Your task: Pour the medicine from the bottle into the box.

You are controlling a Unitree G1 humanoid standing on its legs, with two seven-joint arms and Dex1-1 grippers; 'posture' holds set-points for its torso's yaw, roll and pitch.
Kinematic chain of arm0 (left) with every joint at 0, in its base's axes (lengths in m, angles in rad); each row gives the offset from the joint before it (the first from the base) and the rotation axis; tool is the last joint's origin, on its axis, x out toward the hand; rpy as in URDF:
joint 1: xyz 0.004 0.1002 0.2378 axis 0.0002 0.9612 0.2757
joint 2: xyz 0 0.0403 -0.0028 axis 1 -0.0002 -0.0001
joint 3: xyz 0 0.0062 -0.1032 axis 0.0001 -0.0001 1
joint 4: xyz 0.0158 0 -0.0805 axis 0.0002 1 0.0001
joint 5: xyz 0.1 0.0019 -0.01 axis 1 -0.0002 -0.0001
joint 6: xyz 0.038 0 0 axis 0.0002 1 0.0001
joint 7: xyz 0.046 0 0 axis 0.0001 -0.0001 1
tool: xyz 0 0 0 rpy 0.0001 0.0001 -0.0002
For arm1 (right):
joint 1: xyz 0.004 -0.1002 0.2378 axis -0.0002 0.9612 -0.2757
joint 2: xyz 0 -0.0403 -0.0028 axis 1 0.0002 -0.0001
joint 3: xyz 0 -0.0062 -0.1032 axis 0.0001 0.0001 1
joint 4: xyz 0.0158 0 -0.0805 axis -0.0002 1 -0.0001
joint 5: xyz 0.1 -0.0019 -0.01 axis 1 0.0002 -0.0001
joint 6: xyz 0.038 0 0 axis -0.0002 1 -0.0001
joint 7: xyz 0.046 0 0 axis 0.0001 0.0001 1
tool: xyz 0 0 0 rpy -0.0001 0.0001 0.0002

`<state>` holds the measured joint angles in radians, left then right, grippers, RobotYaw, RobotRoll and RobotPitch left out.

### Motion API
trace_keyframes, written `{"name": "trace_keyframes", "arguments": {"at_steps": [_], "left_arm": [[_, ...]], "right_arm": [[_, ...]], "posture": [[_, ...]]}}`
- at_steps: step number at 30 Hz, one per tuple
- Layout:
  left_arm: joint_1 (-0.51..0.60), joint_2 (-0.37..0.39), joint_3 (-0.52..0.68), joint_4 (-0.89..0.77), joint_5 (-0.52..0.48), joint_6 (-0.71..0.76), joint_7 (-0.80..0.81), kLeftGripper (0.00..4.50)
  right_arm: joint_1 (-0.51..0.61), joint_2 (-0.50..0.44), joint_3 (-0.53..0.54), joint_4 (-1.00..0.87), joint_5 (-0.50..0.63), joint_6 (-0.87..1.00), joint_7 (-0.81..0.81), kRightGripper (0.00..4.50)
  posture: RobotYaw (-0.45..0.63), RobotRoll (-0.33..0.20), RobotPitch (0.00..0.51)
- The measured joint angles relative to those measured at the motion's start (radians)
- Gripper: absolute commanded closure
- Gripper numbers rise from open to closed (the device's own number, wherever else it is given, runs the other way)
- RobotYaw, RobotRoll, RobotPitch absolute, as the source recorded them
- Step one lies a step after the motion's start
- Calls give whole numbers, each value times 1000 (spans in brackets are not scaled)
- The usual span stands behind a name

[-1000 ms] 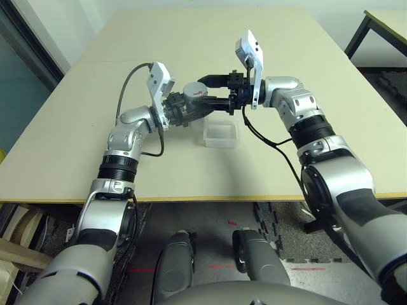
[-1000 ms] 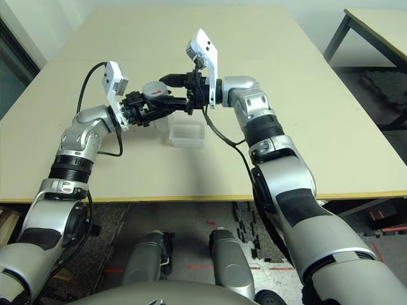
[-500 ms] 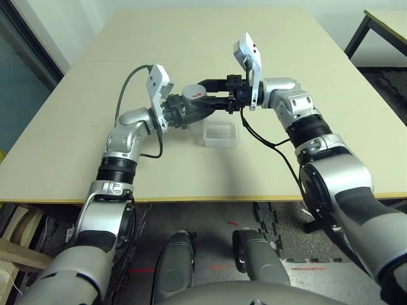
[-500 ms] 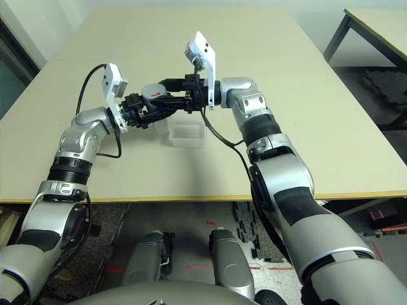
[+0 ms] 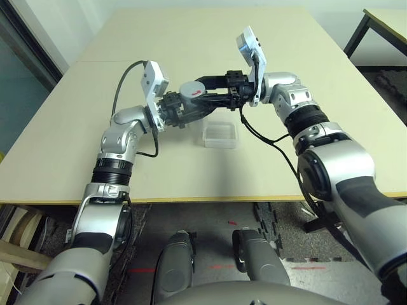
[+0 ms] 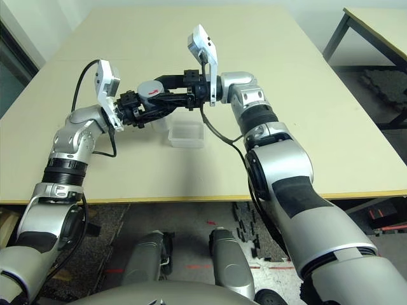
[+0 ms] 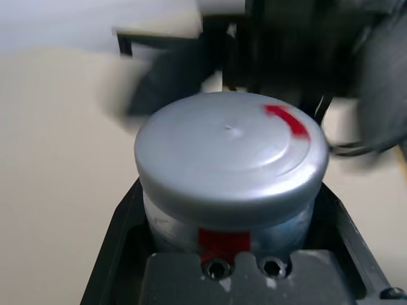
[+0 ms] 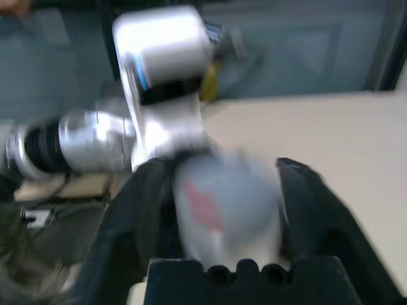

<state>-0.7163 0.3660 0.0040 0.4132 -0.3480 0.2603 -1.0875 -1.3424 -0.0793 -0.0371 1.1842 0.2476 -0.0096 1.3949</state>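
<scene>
While both arms reach in over the beige table, the two grippers meet in the air just behind and to the left of the box, a clear, shallow plastic tray resting on the tabletop. The left gripper is closed around the bottle, its black fingers pressed against both sides of the whitish body, where a red patch of label shows. The bottle is held off the table, about upright, and is capped by a grey round cap with a red mark on top. The right gripper comes in from the opposite side, with its black fingers lying on either side of the cap; the blur makes it impossible to tell whether they are pressing on it. The cap and the fingers cover the bottle's mouth, so the medicine inside is hidden. Black cables hang from both wrists, and the right arm's cable droops just beside the box's right edge. Another table's dark leg stands well apart from the box, at the far right.
</scene>
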Motion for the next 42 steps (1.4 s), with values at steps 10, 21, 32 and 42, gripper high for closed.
{"name": "trace_keyframes", "arguments": {"at_steps": [10,21,32,42], "left_arm": [[10,8,-9,1,0,4,8,1816],[-17,9,-7,38,1,-15,18,1816],[-20,8,-6,54,1,-26,25,1816],[-29,7,-6,72,1,-38,27,1816]], "right_arm": [[-3,-44,-19,18,-29,-16,-36,0],[27,-74,-20,17,-33,-19,-25,0],[49,-91,-20,-14,-33,-19,-19,0],[62,-77,-14,-55,-40,-17,-13,0]], "posture": [[-133,0,96],[-129,0,100],[-138,0,103],[-143,0,104]]}}
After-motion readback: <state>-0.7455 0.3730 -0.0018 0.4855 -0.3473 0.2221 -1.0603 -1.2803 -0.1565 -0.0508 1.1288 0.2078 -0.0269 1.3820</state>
